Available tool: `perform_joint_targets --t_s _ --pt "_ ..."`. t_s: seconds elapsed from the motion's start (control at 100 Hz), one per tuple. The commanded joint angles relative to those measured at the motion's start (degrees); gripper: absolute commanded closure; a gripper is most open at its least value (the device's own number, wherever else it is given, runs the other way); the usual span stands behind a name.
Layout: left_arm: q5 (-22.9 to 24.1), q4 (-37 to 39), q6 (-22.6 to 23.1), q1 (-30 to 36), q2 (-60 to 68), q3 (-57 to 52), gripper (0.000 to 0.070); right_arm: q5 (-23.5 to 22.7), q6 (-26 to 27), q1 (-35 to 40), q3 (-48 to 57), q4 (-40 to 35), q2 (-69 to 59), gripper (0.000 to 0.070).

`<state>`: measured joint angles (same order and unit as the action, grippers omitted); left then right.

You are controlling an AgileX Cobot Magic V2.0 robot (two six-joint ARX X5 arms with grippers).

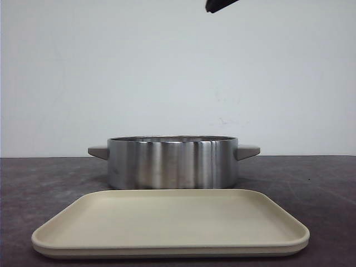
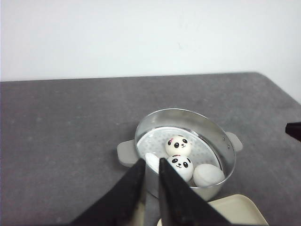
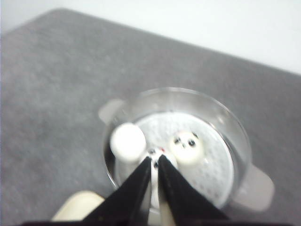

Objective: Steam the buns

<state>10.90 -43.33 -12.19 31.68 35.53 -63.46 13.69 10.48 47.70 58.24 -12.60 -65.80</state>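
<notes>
A stainless steel pot [image 1: 172, 162] with two grey side handles stands on a dark grey table [image 1: 33, 189], just behind a cream-coloured tray [image 1: 167, 222] that lies flat at the near edge in the front view. The tray's surface carries nothing in that view. From the front the pot's wall hides its contents.

The left wrist view looks down into the pot [image 2: 221, 141], where a perforated white steamer plate [image 2: 153, 141] covers the bottom. On it sit panda-faced buns [image 2: 178, 146]: one face-up toward the far side of the plate, a second face-up just beside it and closer to the camera, and a third turned so only its plain white side [image 2: 208, 175] shows, against the pot wall. A sliver of another white form [image 2: 151, 161] shows at the left end effector's finger; whether it is a fourth bun cannot be told. The left end effector [image 2: 151, 181] hangs above the near rim with its two dark fingers at a narrow gap, holding nothing. A corner of the tray [image 2: 235, 209] shows below the pot.

The right wrist view, somewhat blurred, also looks into the pot [image 3: 235, 127]. One bun [image 3: 187, 147] lies face-up on the plate, another plain white one [image 3: 128, 140] rests by the wall, and a third [image 3: 155, 157] is partly hidden behind the right end effector [image 3: 154, 165], whose fingers stand nearly together just over it; contact cannot be told.
</notes>
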Motion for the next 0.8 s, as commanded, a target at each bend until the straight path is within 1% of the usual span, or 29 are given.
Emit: perform_joint_targets --t_s 0.0,0.18,0.79 --pt "0.74 1.31 -1.14 0.2 -1.22 1.2 0.07 0.28 -0.42 0.79 0.44 2.75 -0.33 0.0682" --pt "1.4 0.94 -0.92 0.2 -3.06 2.21 0.07 0.24 -0.42 0.94 0.44 6.62 -0.33 0.0683" --pt "1.33 1.16 -0.9 0.2 -3.04 2.16 0.07 0.24 -0.44 0.92 0.46 6.64 -0.31 0.0682"
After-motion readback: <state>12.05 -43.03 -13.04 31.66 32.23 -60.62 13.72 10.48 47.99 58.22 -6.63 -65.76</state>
